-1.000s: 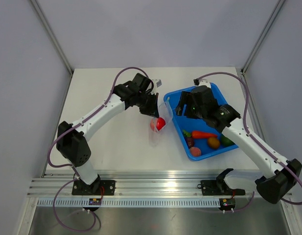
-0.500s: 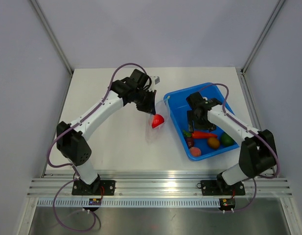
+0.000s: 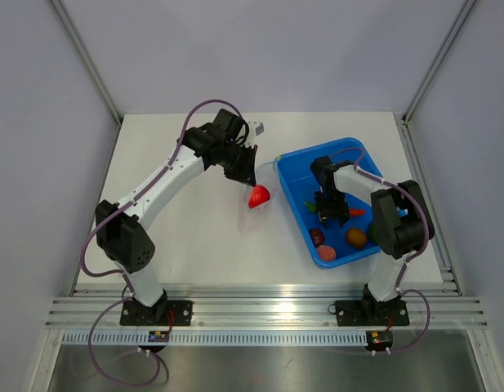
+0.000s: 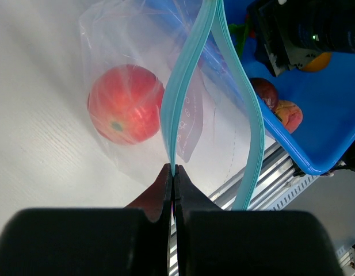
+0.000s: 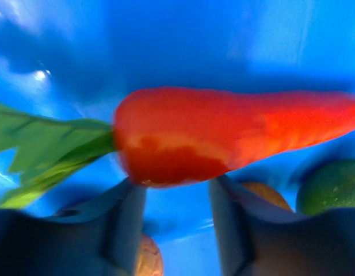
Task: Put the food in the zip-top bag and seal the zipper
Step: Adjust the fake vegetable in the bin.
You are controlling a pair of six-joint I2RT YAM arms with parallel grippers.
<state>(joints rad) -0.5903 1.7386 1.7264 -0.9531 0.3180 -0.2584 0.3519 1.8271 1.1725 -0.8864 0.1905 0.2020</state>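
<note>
My left gripper [image 3: 247,169] is shut on one teal-blue zipper [image 4: 176,115] strip of the clear zip-top bag [image 3: 256,204] and holds it up with the mouth open. The other strip [image 4: 253,144] bows away. A red tomato [image 4: 125,111] lies inside the bag [image 4: 108,46]. My right gripper [image 5: 180,190] is open and low in the blue tray [image 3: 296,159]. Its fingers [image 5: 126,224] straddle the thick end of the orange carrot [image 5: 223,135], with its green leaves [image 5: 45,149] to the left. Whether the pads touch it I cannot tell.
The tray [image 4: 315,144] holds a dark purple-brown round [image 3: 317,237], a pink one [image 3: 328,253] and an orange one [image 3: 356,238], near the carrot. The bag hangs just left of the tray's left rim. The right arm's forearm lies over the tray's right side.
My right arm has folded inward and its gripper has come down onto the carrot in the tray. My left gripper has drawn the bag slightly up and back-left, with the tomato in it.
</note>
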